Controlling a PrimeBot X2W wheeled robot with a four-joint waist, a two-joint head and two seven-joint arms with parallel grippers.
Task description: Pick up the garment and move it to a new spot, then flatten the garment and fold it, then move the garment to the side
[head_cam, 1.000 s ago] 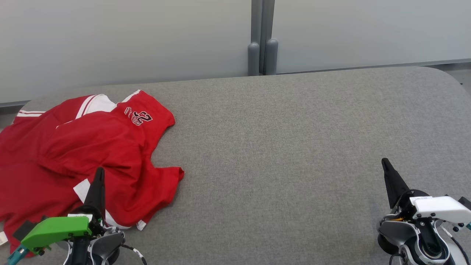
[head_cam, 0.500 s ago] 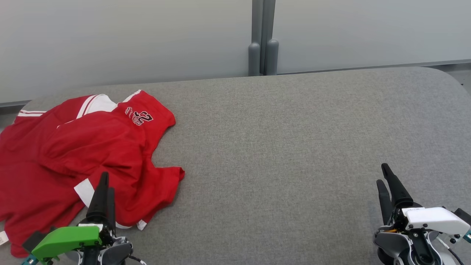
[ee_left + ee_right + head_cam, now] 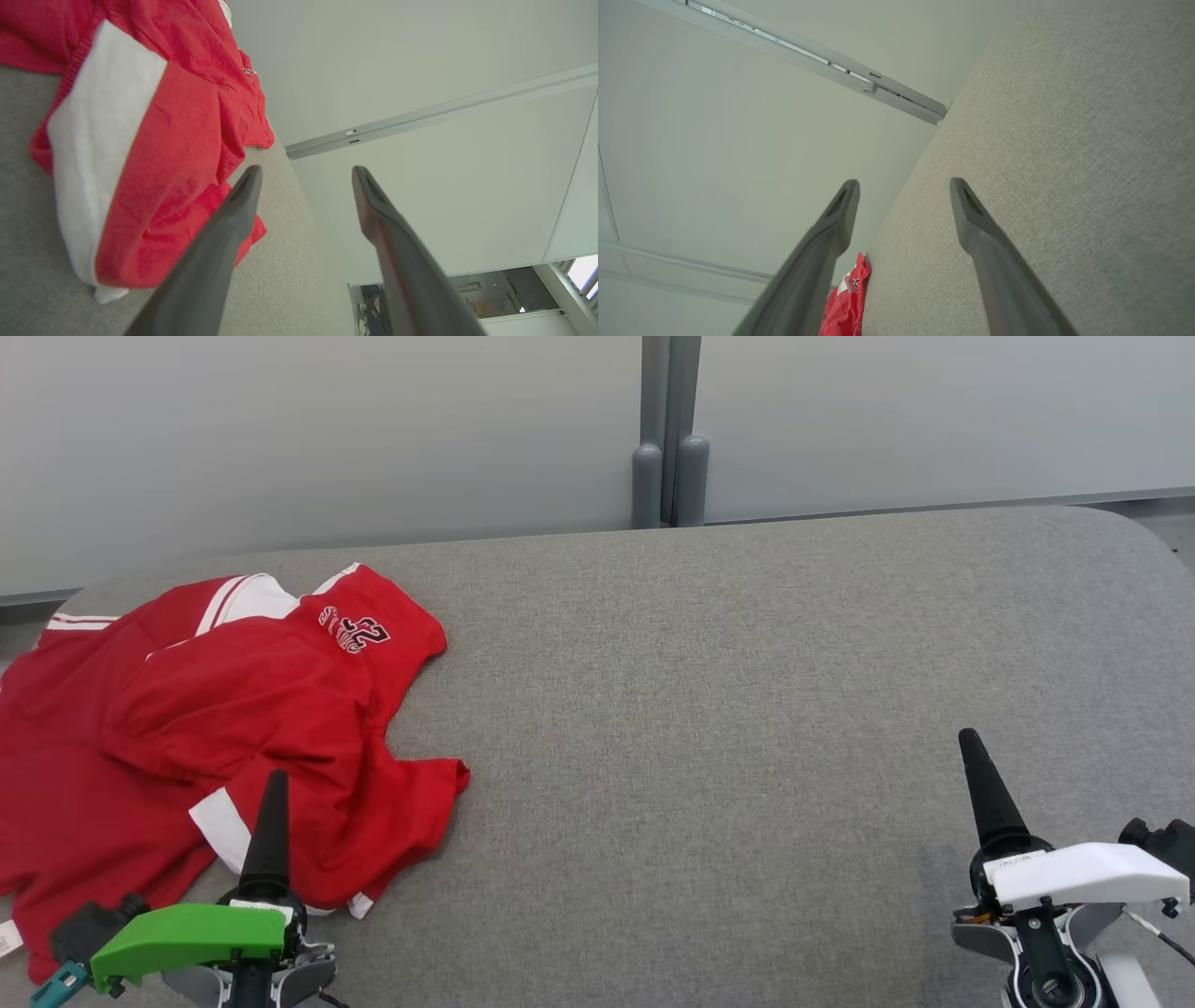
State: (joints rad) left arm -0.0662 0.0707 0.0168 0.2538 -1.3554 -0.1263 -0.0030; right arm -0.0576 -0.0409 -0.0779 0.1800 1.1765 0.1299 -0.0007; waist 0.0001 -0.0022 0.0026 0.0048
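**Table** [image 3: 709,709]: grey, cloth-covered, rounded at the corners. Pale wall panels [image 3: 327,429] stood behind it.

**Jersey** [image 3: 187,728]: red with white trim. It lay crumpled at the table's left end, doubled over itself in several layers, with a printed number [image 3: 359,633] face-up near the far side. Its left part ran out of the head view, so it could not be established whether it overhung the table's edge.

**Left gripper** [image 3: 304,173]: green-housed, positioned at the jersey's near edge. Its fingers were spread wide and held nothing. One finger lay just beside a rolled fold carrying a white band [image 3: 93,154].

**Right gripper** [image 3: 903,184]: white-housed, over the table's right end and well apart from the jersey. Its fingers were equally wide and empty.

**Assessment:** the pick-up had not yet been made.

**Hazards:**
- Closing on the rolled fold would likely pinch several layers together. The jersey would then rise as a bundle and be harder to flatten.
- A lift by the left gripper alone would let the unsupported bulk drag across the cloth surface and twist.
- Any pull toward the left could draw the jersey off the table.
- A shallow pinch on the slick fabric might slip free mid-carry.
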